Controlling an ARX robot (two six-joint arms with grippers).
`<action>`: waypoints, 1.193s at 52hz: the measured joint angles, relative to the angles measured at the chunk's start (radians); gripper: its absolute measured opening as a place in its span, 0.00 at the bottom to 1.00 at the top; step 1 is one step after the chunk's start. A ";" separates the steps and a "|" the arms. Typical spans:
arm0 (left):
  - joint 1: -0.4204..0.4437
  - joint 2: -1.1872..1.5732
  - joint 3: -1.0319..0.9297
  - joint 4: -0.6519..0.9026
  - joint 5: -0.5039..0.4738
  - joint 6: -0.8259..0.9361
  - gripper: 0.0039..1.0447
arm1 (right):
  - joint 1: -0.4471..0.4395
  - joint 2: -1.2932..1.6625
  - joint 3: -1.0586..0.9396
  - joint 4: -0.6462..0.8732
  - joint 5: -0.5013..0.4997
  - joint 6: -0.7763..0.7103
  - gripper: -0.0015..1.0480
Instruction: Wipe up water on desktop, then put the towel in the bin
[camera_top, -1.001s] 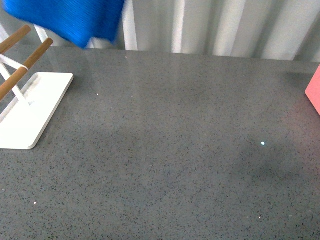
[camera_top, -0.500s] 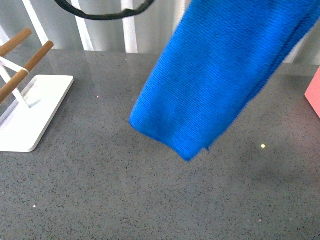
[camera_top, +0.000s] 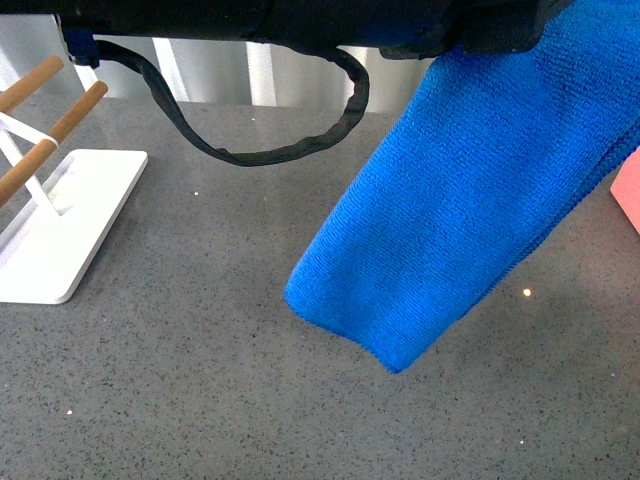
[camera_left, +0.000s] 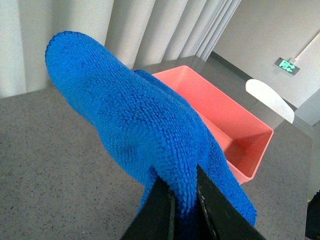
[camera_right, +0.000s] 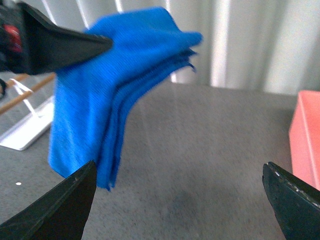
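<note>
Blue towel (camera_top: 450, 210) hangs clamped in my left pincer (camera_left: 184, 189) above the right half of the worktop (camera_top: 200, 380), right pincer (camera_right: 179, 169) apart and empty; I judge wiping pending, next gripping it with the right pincer too.

The towel (camera_top: 450, 220) is showing bright blue with a fine ribbed weave. The desk (camera_top: 200, 380) is presenting grey, speckled black and white. The bin (camera_left: 235, 125) is showing plain salmon-pink. The rack base (camera_top: 60, 220) is appearing white, its bars (camera_top: 75, 112) tan wood. The cable (camera_top: 290, 150) is reading black.

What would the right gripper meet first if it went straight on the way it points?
Probably the bare desktop, passing between the towel and the bin. Depth is unclear, but nothing else shows ahead.
</note>
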 joint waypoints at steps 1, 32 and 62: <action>0.000 0.000 0.000 0.000 -0.001 0.000 0.03 | -0.001 0.020 0.008 0.021 -0.002 -0.005 0.93; 0.000 -0.014 0.069 -0.021 -0.056 -0.066 0.03 | 0.308 0.747 0.135 0.481 0.126 -0.086 0.93; 0.000 -0.031 0.071 -0.036 -0.056 -0.111 0.03 | 0.424 1.107 0.280 0.807 0.148 -0.037 0.60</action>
